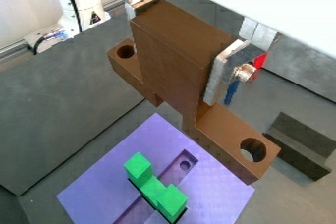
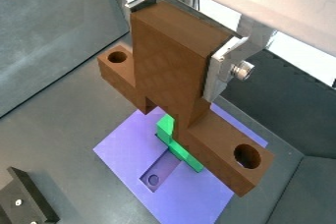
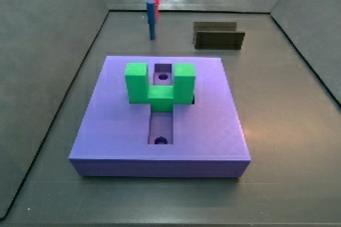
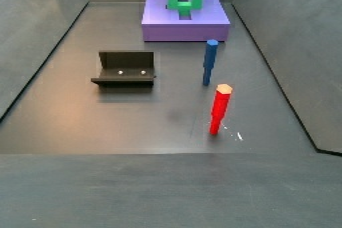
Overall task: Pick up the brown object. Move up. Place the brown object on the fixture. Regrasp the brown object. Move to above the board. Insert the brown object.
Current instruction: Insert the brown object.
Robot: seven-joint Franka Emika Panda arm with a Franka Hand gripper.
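right now i'm seeing the gripper (image 2: 184,71) clamping the brown object (image 2: 178,120) between its fingers (image 2: 226,66) — it's hanging above the board (image 2: 138,154) and the green block (image 1: 151,184) in both wrist views — while the fixture (image 4: 124,70) is sitting well apart.

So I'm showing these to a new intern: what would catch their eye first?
The brown object fills both wrist views, clamped in the gripper, whose silver fingers press its side, high above the purple board. In both side views the gripper is out of frame, and the green block on the board stands out. The fixture sits empty on the grey floor, beside the blue post and red post.
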